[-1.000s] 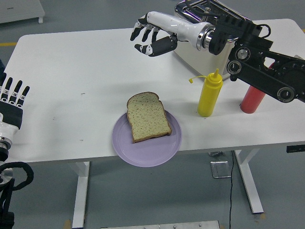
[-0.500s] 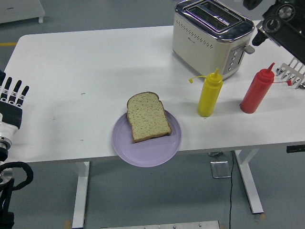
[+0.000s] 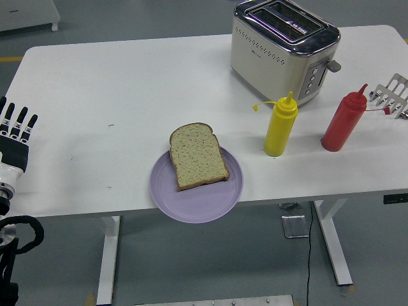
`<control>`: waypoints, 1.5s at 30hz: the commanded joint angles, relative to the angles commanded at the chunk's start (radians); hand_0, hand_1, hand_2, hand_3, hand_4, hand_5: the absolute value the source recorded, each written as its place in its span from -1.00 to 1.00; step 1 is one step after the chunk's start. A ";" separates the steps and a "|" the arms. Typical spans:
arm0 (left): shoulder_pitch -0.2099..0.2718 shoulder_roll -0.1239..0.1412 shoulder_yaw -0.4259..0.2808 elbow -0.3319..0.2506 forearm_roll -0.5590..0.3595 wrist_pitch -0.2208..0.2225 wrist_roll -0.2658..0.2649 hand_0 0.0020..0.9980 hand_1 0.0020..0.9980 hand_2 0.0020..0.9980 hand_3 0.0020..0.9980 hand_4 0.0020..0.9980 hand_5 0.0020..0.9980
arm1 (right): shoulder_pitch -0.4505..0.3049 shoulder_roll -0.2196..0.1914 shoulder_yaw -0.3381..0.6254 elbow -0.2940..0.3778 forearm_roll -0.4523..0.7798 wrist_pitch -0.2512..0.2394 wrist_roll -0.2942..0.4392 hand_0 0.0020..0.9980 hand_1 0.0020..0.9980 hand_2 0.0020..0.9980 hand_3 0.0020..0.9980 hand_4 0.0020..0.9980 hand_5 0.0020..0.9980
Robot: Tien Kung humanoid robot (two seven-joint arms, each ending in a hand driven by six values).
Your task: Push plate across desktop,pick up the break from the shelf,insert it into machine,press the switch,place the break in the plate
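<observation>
Bread slice [image 3: 198,157] sits on the purple plate [image 3: 210,197] — job looks done; left hand [image 3: 14,131] rests open-fingered at the bench [image 3: 115,95] edge — just stay clear.

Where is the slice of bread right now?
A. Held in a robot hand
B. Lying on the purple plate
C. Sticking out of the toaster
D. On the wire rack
B: the slice of bread lies flat on the purple plate, which overhangs the table's near edge.
</observation>
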 joint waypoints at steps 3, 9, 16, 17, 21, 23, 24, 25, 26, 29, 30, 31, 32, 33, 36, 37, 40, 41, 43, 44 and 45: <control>0.001 0.000 -0.002 0.000 0.001 0.000 0.000 0.70 0.79 0.96 0.67 0.29 1.00 | -0.049 -0.020 0.032 -0.013 0.093 -0.005 -0.010 0.45 0.47 0.46 0.48 -0.09 -0.36; -0.002 -0.003 0.000 0.000 0.001 -0.001 0.001 0.70 0.79 0.96 0.66 0.29 1.00 | -0.113 -0.035 0.054 -0.023 0.280 0.031 0.017 0.45 0.47 0.45 0.48 -0.05 -0.35; -0.002 -0.004 -0.002 0.000 0.001 -0.001 0.002 0.70 0.79 0.96 0.66 0.29 1.00 | -0.156 -0.041 0.075 -0.049 0.386 0.082 0.038 0.46 0.47 0.46 0.47 -0.06 -0.32; -0.001 -0.004 -0.003 0.000 0.001 -0.001 0.002 0.70 0.79 0.96 0.66 0.29 1.00 | -0.161 -0.041 0.078 -0.053 0.391 0.088 0.041 0.46 0.47 0.46 0.47 -0.06 -0.32; 0.001 -0.004 -0.007 0.000 0.002 -0.001 0.001 0.70 0.79 0.96 0.66 0.29 1.00 | -0.172 -0.039 0.086 -0.078 0.400 0.102 0.045 0.46 0.47 0.46 0.47 -0.10 -0.28; 0.000 -0.004 -0.006 -0.001 0.002 -0.002 0.001 0.70 0.79 0.96 0.66 0.29 1.00 | -0.174 -0.037 0.088 -0.087 0.401 0.106 0.046 0.46 0.47 0.46 0.47 -0.10 -0.28; 0.000 -0.004 -0.006 -0.001 0.002 -0.002 0.001 0.70 0.79 0.96 0.66 0.29 1.00 | -0.174 -0.037 0.090 -0.090 0.401 0.108 0.045 0.46 0.47 0.46 0.47 -0.10 -0.28; -0.001 -0.004 -0.005 -0.001 0.002 -0.002 0.001 0.70 0.79 0.96 0.66 0.29 1.00 | -0.174 -0.037 0.091 -0.092 0.402 0.109 0.045 0.46 0.47 0.46 0.47 -0.11 -0.28; -0.001 -0.004 -0.005 -0.001 0.002 -0.002 0.001 0.70 0.79 0.96 0.66 0.29 1.00 | -0.175 -0.037 0.093 -0.094 0.402 0.111 0.045 0.46 0.47 0.46 0.47 -0.11 -0.28; -0.002 -0.004 -0.006 -0.001 0.001 -0.002 0.001 0.70 0.79 0.96 0.66 0.29 1.00 | -0.176 -0.036 0.094 -0.099 0.405 0.114 0.042 0.46 0.47 0.46 0.47 -0.11 -0.28; -0.002 -0.004 -0.006 -0.001 0.001 -0.002 0.001 0.70 0.79 0.96 0.66 0.29 1.00 | -0.176 -0.035 0.094 -0.100 0.406 0.115 0.041 0.46 0.47 0.46 0.47 -0.11 -0.28; -0.003 -0.004 -0.006 -0.002 0.001 -0.002 0.001 0.70 0.79 0.95 0.66 0.29 1.00 | -0.176 -0.035 0.094 -0.102 0.406 0.115 0.040 0.46 0.47 0.46 0.46 -0.11 -0.27; -0.003 -0.003 -0.006 -0.002 0.001 -0.002 0.001 0.70 0.79 0.95 0.66 0.29 1.00 | -0.176 -0.034 0.095 -0.103 0.407 0.116 0.039 0.46 0.47 0.46 0.46 -0.11 -0.27; -0.004 -0.003 -0.005 -0.002 0.001 -0.002 0.001 0.70 0.79 0.95 0.66 0.29 1.00 | -0.176 -0.034 0.095 -0.105 0.409 0.117 0.038 0.46 0.47 0.46 0.46 -0.11 -0.27; -0.005 -0.003 -0.005 -0.002 0.001 -0.003 0.001 0.70 0.79 0.95 0.66 0.29 1.00 | -0.176 -0.033 0.096 -0.109 0.412 0.119 0.037 0.46 0.47 0.46 0.46 -0.11 -0.27; -0.005 -0.003 -0.004 -0.002 0.001 -0.003 0.001 0.70 0.79 0.95 0.66 0.29 1.00 | -0.176 -0.033 0.096 -0.110 0.413 0.119 0.037 0.46 0.47 0.46 0.45 -0.12 -0.28; -0.006 -0.003 -0.003 -0.002 0.001 -0.003 0.001 0.70 0.79 0.95 0.66 0.29 1.00 | -0.174 -0.030 0.097 -0.117 0.413 0.118 0.038 0.46 0.47 0.46 0.45 -0.12 -0.28; -0.006 -0.003 -0.003 -0.003 0.001 -0.003 0.001 0.70 0.79 0.95 0.66 0.29 1.00 | -0.173 -0.027 0.097 -0.120 0.413 0.118 0.038 0.46 0.47 0.46 0.45 -0.12 -0.28; -0.006 -0.003 -0.003 -0.003 0.001 -0.004 0.001 0.70 0.78 0.95 0.66 0.29 1.00 | -0.170 -0.023 0.096 -0.125 0.411 0.117 0.040 0.46 0.47 0.46 0.44 -0.12 -0.28; -0.006 -0.003 -0.003 -0.003 0.001 -0.004 0.001 0.70 0.78 0.95 0.66 0.29 1.00 | -0.169 -0.021 0.096 -0.127 0.411 0.117 0.040 0.46 0.47 0.46 0.44 -0.12 -0.28; -0.006 -0.003 -0.003 -0.003 0.000 -0.004 0.001 0.70 0.78 0.95 0.66 0.29 1.00 | -0.168 -0.020 0.095 -0.129 0.410 0.117 0.040 0.46 0.47 0.46 0.44 -0.12 -0.28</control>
